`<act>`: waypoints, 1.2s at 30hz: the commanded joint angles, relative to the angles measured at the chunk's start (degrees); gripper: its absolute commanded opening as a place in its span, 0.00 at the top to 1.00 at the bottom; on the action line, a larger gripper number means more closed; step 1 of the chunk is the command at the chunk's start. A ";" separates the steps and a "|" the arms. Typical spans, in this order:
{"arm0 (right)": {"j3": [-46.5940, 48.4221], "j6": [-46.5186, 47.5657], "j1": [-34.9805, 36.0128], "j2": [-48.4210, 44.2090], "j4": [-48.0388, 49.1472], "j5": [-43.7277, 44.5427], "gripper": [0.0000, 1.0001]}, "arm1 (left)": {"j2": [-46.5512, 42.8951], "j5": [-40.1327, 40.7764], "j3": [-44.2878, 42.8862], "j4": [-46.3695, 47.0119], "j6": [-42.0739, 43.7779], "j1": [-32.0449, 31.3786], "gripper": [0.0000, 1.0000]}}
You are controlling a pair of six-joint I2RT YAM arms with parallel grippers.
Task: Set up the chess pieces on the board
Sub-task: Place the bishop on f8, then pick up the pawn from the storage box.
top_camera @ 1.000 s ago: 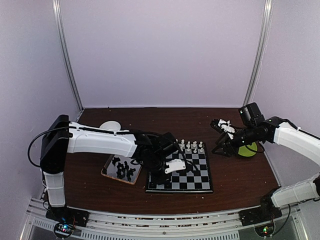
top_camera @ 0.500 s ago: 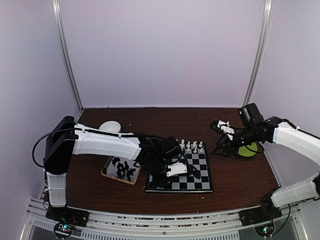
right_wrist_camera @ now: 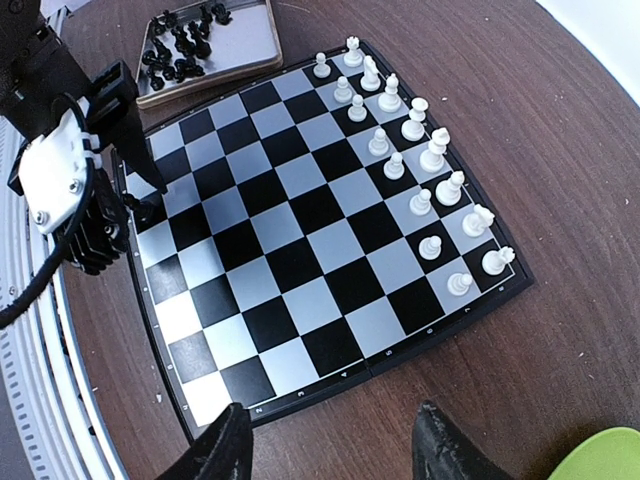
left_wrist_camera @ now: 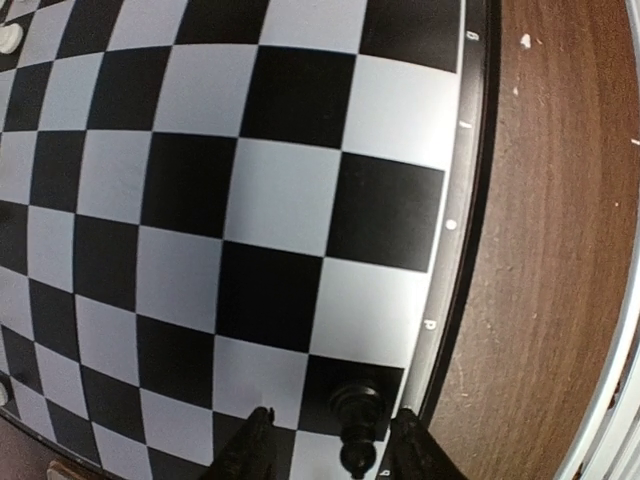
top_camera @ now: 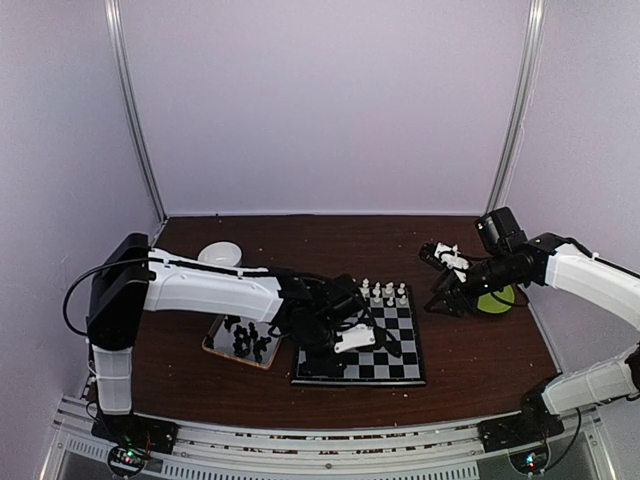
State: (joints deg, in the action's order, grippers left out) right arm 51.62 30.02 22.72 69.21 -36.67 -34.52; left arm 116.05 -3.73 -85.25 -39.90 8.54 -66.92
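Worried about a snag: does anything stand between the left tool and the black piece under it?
Nothing visible does. The black piece sits on an edge square of the board between the left tool's fingers; neighbouring squares are bare, white pieces line the opposite side.

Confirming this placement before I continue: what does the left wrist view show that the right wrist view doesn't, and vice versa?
Only left wrist: a close look at the black piece standing on a dark square by the border of the board, inside the open left end effector, untouched as far as visible. Only right wrist: both full rows of white pieces, the tray of black pieces, a green object, the open, empty right end effector. Both: the board and brown table.
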 commanded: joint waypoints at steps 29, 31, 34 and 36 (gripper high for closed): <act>1.73 2.30 -0.14 1.35 -2.06 1.80 0.45 | -28.63 11.20 23.96 -0.13 -24.69 33.89 0.63; 1.65 2.34 -0.20 1.38 -2.18 1.91 0.46 | -26.84 11.76 23.94 -0.60 -24.71 33.95 0.65; 1.54 2.50 -0.18 1.36 -2.18 2.21 0.46 | -24.74 11.23 23.91 -0.27 -24.70 33.98 0.67; 1.51 2.50 -0.19 1.58 -2.18 2.32 0.46 | -23.74 10.50 23.99 0.14 -24.33 34.00 0.68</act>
State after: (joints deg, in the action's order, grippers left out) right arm 51.92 31.81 22.72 70.43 -38.00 -33.34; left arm 90.32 8.36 -61.41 -40.66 -15.16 -33.08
